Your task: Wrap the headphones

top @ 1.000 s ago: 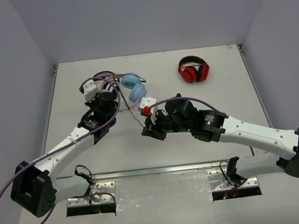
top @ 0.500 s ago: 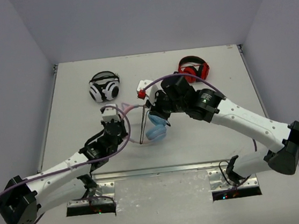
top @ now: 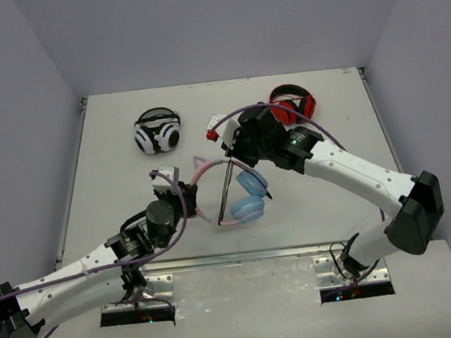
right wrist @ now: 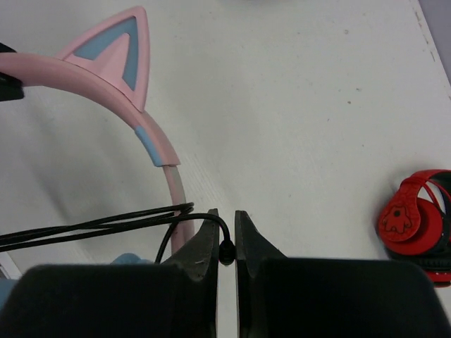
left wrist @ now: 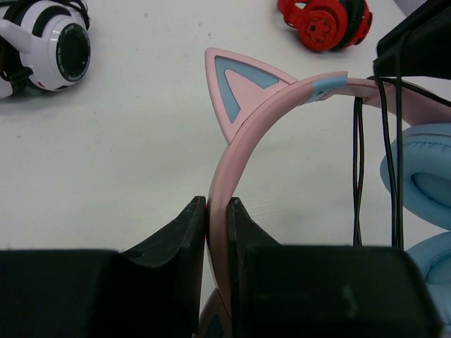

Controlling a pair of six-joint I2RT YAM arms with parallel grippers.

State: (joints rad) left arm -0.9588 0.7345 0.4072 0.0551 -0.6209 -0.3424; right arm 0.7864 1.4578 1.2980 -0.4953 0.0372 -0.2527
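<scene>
The headphones (top: 243,198) hang in the air over the table's middle, with a pink headband (left wrist: 262,111) bearing cat ears and light blue earcups (top: 251,185). My left gripper (top: 193,199) is shut on the headband, and the pink band sits squeezed between both fingers (left wrist: 217,215). Their thin black cable (left wrist: 358,169) hangs in several strands across the headband's right side. My right gripper (top: 232,155) hovers just beyond the headphones and is shut on the cable's end (right wrist: 226,250). From there the cable (right wrist: 99,227) runs left past the band (right wrist: 77,76).
White-and-black headphones (top: 157,133) lie at the far left of the table. Red-and-black headphones (top: 292,104) lie at the far right, close behind my right arm's wrist. They also show in the right wrist view (right wrist: 421,224).
My left gripper has moved the headphones from beside the white-and-black pair toward the near middle. My right gripper has swung from near the centre to the far side, carrying the cable over the headband.
</scene>
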